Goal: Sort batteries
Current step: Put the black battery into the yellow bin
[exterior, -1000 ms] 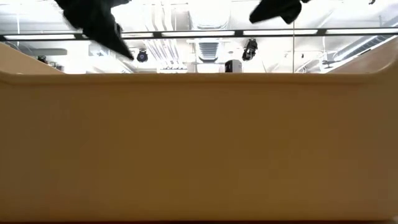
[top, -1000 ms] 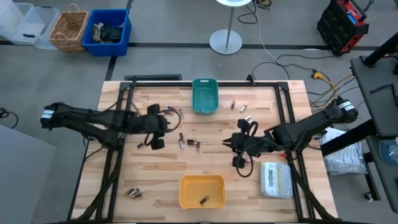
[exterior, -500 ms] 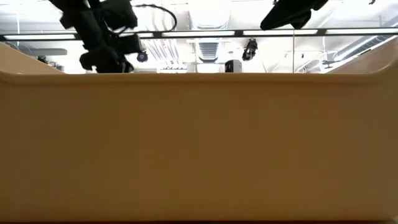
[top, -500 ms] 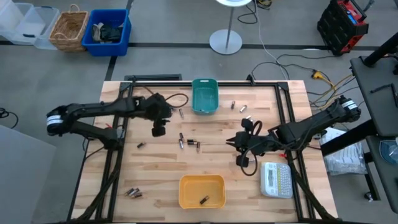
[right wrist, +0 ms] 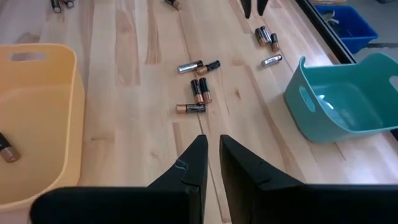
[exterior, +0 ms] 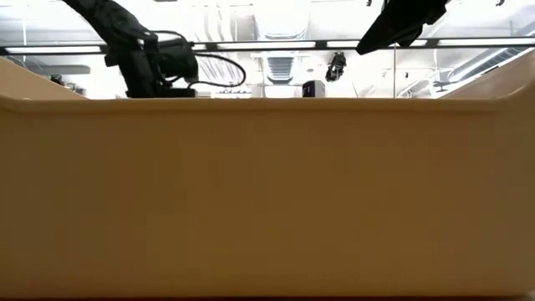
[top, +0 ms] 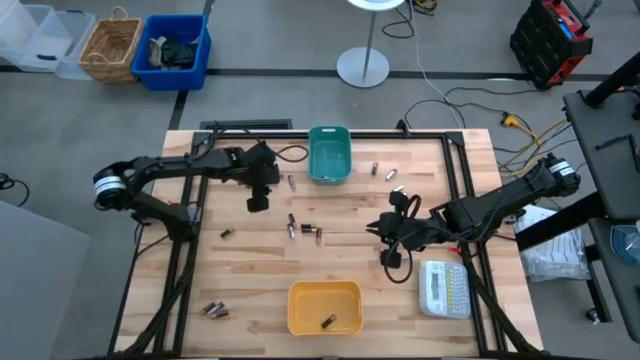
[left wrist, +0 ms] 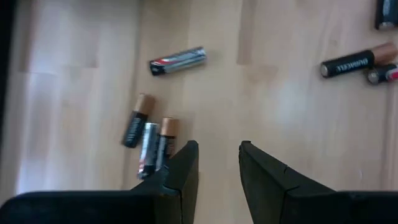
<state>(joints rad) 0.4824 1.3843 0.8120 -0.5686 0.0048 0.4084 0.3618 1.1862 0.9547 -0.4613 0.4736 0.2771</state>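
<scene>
Sorting batteries [top: 305, 231]: small hard metal cells, light, smooth, prob. prone to rolling; best pinched across mid-body, fingers square to long axis. Scattered loose on table [top: 250, 270] — cluster at centre, few near teal bin [top: 329, 153], pair at front-left corner, one inside yellow bin [top: 324, 306]. Left gripper [left wrist: 217, 163] slightly spread, empty, above cells near teal bin. Right gripper [right wrist: 211, 162] nearly closed, empty, beside label maker [top: 443, 287]. Vs 1 s ago: left arm swung from centre-left toward teal bin; right arm barely shifted.
</scene>
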